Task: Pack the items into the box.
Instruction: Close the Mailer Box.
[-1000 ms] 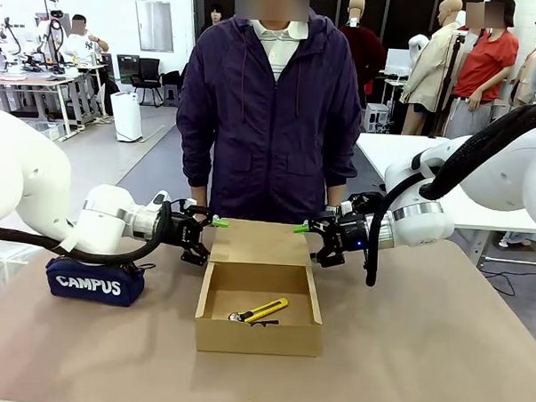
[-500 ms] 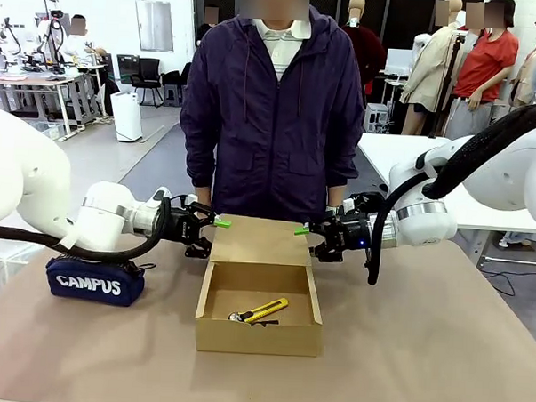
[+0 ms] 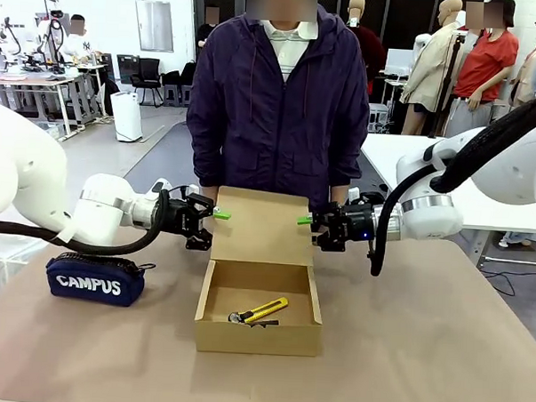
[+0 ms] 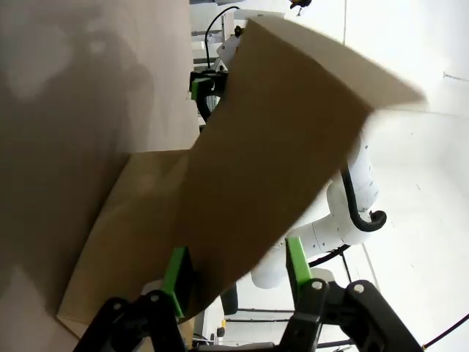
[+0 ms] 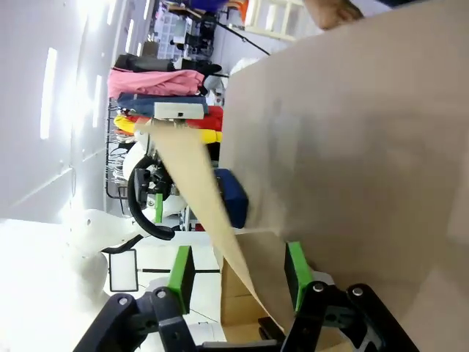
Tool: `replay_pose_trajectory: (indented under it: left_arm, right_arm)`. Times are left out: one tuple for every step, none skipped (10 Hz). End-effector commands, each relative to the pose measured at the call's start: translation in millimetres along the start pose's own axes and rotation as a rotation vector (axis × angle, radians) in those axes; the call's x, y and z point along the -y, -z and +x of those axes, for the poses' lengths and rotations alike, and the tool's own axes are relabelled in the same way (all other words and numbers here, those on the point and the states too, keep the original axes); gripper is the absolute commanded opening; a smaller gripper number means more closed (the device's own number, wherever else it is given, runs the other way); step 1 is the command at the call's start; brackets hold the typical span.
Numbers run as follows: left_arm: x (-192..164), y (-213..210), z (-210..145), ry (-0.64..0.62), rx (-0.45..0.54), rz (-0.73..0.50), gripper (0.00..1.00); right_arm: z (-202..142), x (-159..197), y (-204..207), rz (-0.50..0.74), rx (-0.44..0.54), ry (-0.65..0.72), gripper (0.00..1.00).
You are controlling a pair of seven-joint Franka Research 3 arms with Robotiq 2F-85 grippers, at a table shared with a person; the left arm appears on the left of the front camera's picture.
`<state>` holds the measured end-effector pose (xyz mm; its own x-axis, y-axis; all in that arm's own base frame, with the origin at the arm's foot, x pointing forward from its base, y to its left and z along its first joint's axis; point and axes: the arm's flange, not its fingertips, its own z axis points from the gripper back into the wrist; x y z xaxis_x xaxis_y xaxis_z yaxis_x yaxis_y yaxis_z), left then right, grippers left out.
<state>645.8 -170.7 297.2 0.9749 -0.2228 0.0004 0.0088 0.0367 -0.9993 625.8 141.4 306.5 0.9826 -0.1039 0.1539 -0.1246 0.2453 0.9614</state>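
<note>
- State of left gripper (image 3: 216, 215) and right gripper (image 3: 304, 220): jaws apart, unclamped, each straddling one side edge of the flap lid (image 3: 260, 226), which stands near upright between them.
- Position of utility knife (image 3: 261, 310): below and between both grippers, flat on the floor of the box (image 3: 257, 339).
- Risk of slip: loose lid free to leave the spread jaws and drop shut or backward.
- Risk of skew: uneven travel of the two grippers likely to twist the lid or drag the box.
- Risk of early closure: contents beside the knife too dark to identify.
</note>
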Motion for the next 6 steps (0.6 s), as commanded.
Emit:
replay_pose_trajectory:
  left_arm:
    - [13,0,-21,0.058,-0.030,0.009,0.68]
    - [18,3,-24,0.067,-0.022,0.022,0.68]
    - [23,4,-28,0.066,0.001,0.033,0.68]
    - [16,2,-8,0.036,-0.015,0.005,0.68]
    - [16,2,-8,0.036,-0.015,0.005,0.68]
    - [16,2,-8,0.036,-0.015,0.005,0.68]
  right_arm:
    - [-24,-23,-13,0.042,0.034,-0.099,0.67]
    - [-31,-30,-13,0.048,0.035,-0.136,0.67]
    - [-35,-35,-14,0.034,0.088,-0.189,0.67]
    - [-37,-40,-15,0.040,0.118,-0.214,0.67]
    - [-19,-37,-14,0.026,0.029,-0.126,0.67]
    - [-19,-37,-14,0.026,0.029,-0.126,0.67]
